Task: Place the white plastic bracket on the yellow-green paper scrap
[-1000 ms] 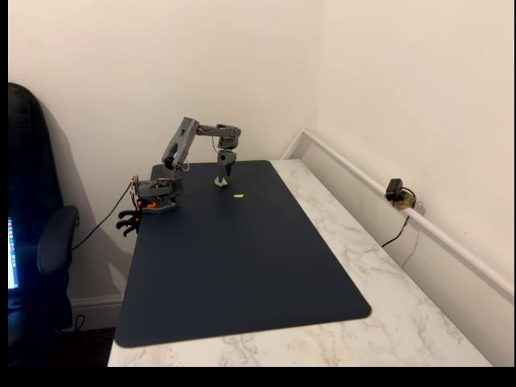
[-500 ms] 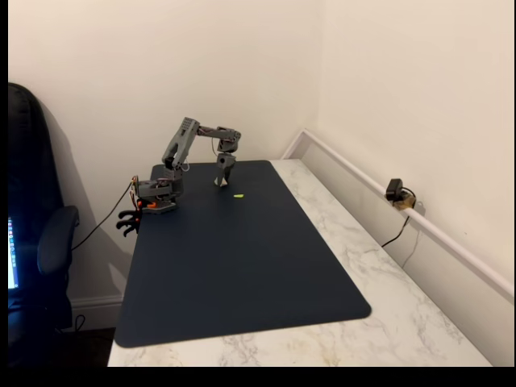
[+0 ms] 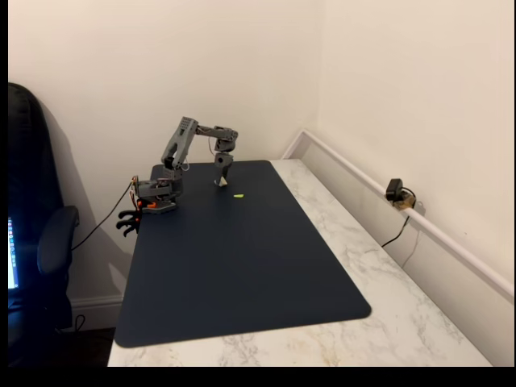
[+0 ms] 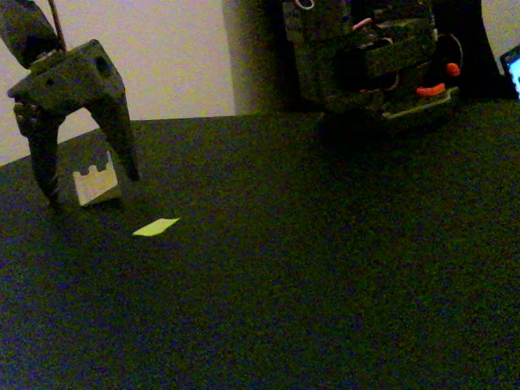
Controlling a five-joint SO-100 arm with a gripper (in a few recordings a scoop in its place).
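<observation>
The white plastic bracket (image 4: pixel 96 184) stands on the dark mat (image 3: pixel 242 266), small and notched along its top; it is a pale speck (image 3: pixel 219 183) near the mat's far edge. My gripper (image 4: pixel 91 187) is open, and its two grey fingers (image 4: pixel 122 146) straddle the bracket, one on each side, tips close to the mat. In a fixed view the gripper (image 3: pixel 221 177) hangs down from the grey arm. The yellow-green paper scrap (image 4: pixel 156 227) lies flat on the mat a short way in front of the bracket, also visible as a bright sliver (image 3: pixel 239 195) to the right of the gripper.
The arm's base (image 3: pixel 157 196) is clamped at the mat's back left corner. A small camera (image 3: pixel 397 193) with a cable sits on the wall rail at right. A dark office chair (image 3: pixel 36 242) stands left of the marble table (image 3: pixel 403 322).
The arm's wrist has shifted slightly to the left over the bracket. Bracket and paper scrap stay where they were.
</observation>
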